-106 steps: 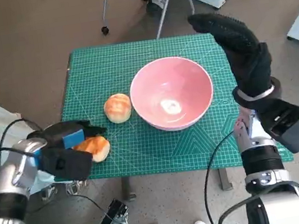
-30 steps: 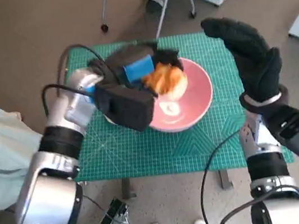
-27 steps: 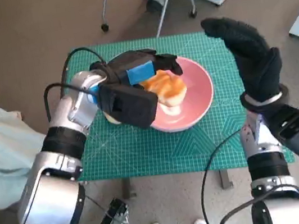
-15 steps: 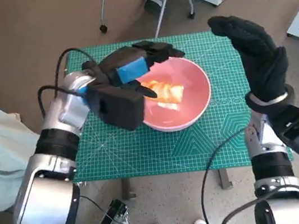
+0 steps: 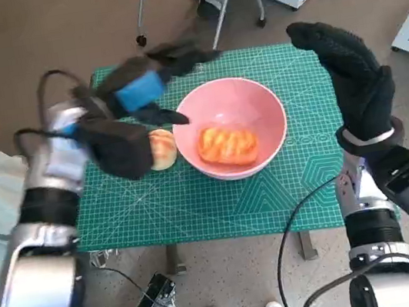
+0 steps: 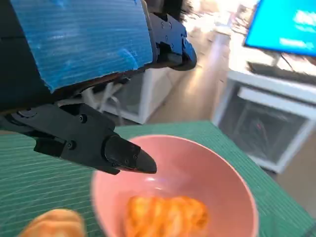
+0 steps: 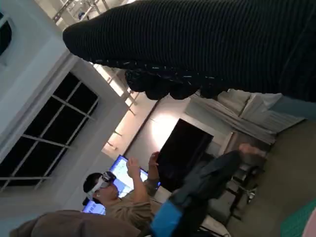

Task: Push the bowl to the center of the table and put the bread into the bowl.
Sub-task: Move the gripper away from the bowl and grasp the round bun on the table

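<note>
Blue-taped and blurred with motion, the left hand (image 5: 145, 81) hangs empty, fingers spread, above the green cutting-mat table (image 5: 196, 201) beside the pink bowl (image 5: 269, 116). One golden bread roll (image 5: 226, 144) lies inside the bowl; another pale roll (image 5: 163, 146), half hidden by the hand, touches its rim. Well apart, the gloved right hand (image 5: 347, 72) stands upright, fingers extended, holding nothing.

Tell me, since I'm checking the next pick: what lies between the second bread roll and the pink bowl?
Nothing: in the head view the roll sits right beside the pink bowl, on its left, with no visible gap.
</note>
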Controlling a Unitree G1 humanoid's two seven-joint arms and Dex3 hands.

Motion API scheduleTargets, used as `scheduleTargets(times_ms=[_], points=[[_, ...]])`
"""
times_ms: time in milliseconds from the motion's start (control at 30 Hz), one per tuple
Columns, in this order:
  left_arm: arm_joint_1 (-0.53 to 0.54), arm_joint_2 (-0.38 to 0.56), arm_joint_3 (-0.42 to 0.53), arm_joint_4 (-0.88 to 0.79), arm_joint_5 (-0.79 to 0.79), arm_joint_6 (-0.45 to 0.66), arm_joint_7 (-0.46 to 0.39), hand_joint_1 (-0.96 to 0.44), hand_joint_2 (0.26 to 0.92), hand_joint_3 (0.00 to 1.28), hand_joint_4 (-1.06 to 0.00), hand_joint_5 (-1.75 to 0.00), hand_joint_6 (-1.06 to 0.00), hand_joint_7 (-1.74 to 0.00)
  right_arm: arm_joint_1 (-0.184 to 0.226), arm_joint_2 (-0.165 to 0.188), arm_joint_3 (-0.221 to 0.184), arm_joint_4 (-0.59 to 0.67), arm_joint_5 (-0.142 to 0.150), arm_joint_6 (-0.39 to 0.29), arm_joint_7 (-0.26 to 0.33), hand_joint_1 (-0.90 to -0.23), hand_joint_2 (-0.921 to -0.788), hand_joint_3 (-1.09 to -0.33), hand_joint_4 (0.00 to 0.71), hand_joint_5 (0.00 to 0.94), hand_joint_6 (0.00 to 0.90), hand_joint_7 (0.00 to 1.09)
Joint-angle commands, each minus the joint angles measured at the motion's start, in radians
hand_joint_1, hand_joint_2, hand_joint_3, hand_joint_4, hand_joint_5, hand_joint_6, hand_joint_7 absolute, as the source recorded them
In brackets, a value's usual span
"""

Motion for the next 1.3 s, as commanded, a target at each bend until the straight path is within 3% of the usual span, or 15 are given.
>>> scheduleTargets(times_ms=[33, 267, 667, 1033, 1300], points=[[0.044, 0.035, 0.015, -0.039, -0.008, 0.05, -0.005, -0.07, 0.849, 0.0, -0.25, -0.01, -0.38, -0.11, 0.019, -0.001, 0.001, 0.018, -0.009, -0.002, -0.005, -0.558, -0.921, -0.645, 0.342, 0.001, 0.051, 0.81], [0.078, 0.071, -0.002, 0.024, 0.046, 0.121, 0.049, -0.15, 0.838, 0.0, -0.25, -0.01, -0.38, -0.08, 0.014, -0.001, 0.001, 0.033, -0.006, -0.007, -0.001, -0.558, -0.921, -0.644, 0.342, 0.001, 0.051, 0.8], [0.084, 0.077, -0.022, 0.077, 0.075, 0.143, 0.069, -0.2, 0.837, 0.0, -0.25, 0.0, -0.38, -0.04, 0.01, 0.0, 0.001, 0.043, 0.005, -0.006, 0.009, -0.561, -0.921, -0.65, 0.342, 0.001, 0.051, 0.8], [0.083, 0.036, -0.049, 0.159, 0.082, 0.174, 0.079, -0.21, 0.829, 0.0, -0.25, 0.0, -0.38, -0.03, 0.013, 0.002, 0.005, 0.029, 0.01, 0.005, 0.015, -0.565, -0.921, -0.652, 0.342, 0.0, 0.048, 0.81], [0.061, -0.053, -0.123, 0.27, 0.158, 0.297, 0.146, -0.21, 0.833, 0.0, -0.24, 0.0, -0.38, -0.02, 0.014, 0.002, 0.007, 0.031, 0.02, 0.008, 0.034, -0.56, -0.921, -0.656, 0.341, 0.0, 0.044, 0.81]])
